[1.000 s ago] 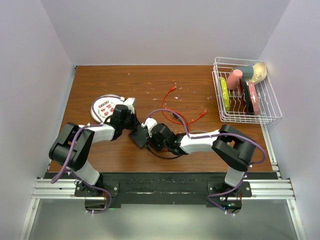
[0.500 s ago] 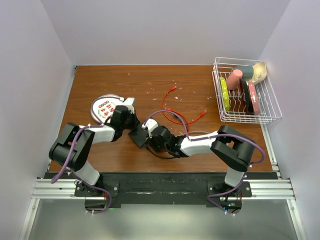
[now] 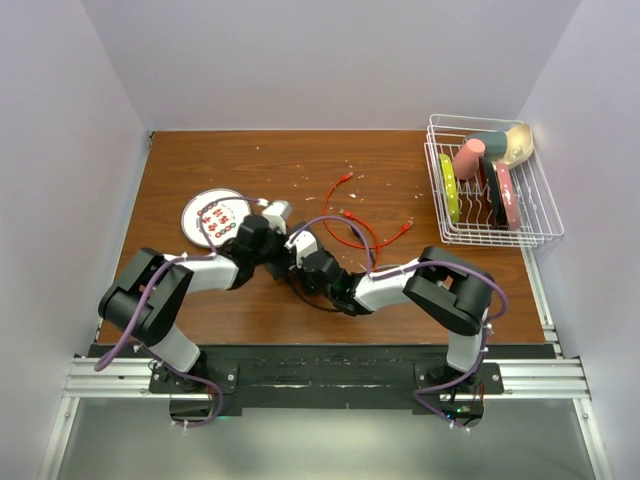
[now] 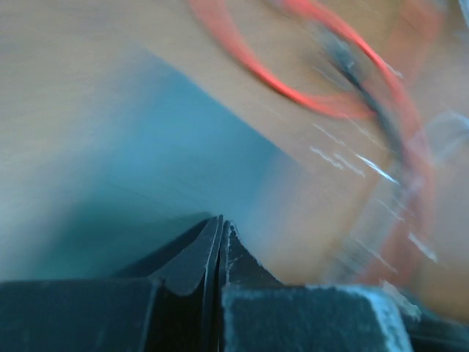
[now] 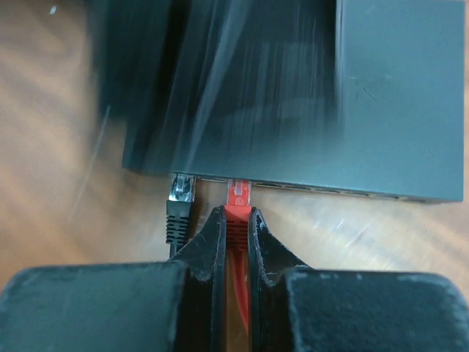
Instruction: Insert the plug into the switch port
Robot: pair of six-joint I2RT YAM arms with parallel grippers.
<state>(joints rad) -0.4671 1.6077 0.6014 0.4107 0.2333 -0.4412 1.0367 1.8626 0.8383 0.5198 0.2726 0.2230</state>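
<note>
The switch [image 5: 388,95] is being shown in the right wrist view as a flat, matte-black box with a straight, sharp near edge. Its left part is being smeared by blur. It is lying on the brown wooden surface [image 3: 230,160], near the middle, between the two end effectors. A red plug [image 5: 238,195] is being gripped by the right end effector [image 5: 236,220], whose fingers are being pressed against its sides. The red plug's tip is being held at the near long edge of the switch, but whether it is seated in a port cannot be told. A black plug [image 5: 180,199] is lying just beside it on the left, its clear tip touching the same edge. The left end effector [image 4: 220,229] is being held fully closed, with nothing seen between its fingers.
</note>
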